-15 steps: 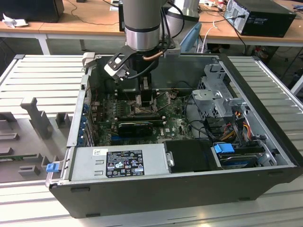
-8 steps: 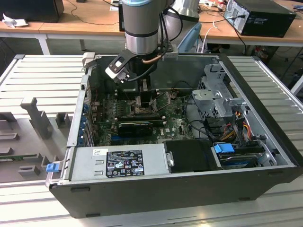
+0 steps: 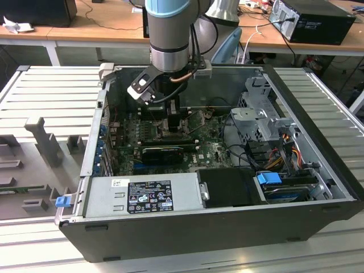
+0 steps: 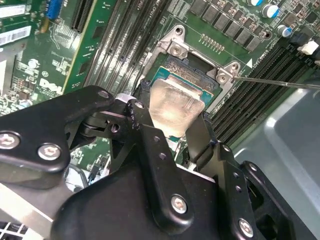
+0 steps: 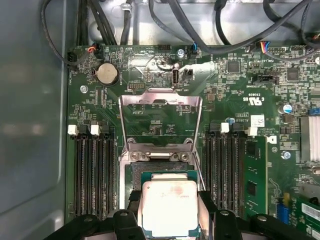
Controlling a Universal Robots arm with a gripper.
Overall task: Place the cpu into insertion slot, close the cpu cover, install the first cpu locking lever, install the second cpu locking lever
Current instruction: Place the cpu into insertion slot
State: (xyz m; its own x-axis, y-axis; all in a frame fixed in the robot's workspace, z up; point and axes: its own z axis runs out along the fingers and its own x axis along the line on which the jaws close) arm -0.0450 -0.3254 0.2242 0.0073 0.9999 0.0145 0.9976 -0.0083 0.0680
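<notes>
cpu [image 5: 170, 207], a flat pale-silver square, is clamped between the black fingers [image 5: 209, 205] of the gripper [image 3: 173, 122], directly over the dark insertion slot [image 5: 132, 175]. Beyond it, the thin grey metal cpu cover [image 5: 160, 100] stands hinged open. The arm [image 3: 169, 34] points straight down into the case [image 3: 227, 227].

The cpu [image 5: 169, 207] is positioned over the insertion slot [image 5: 140, 171]; the cpu cover [image 5: 161, 99] is swung open off one edge of the slot; memory slots [image 5: 92, 175] are ranged along two opposite sides
</notes>
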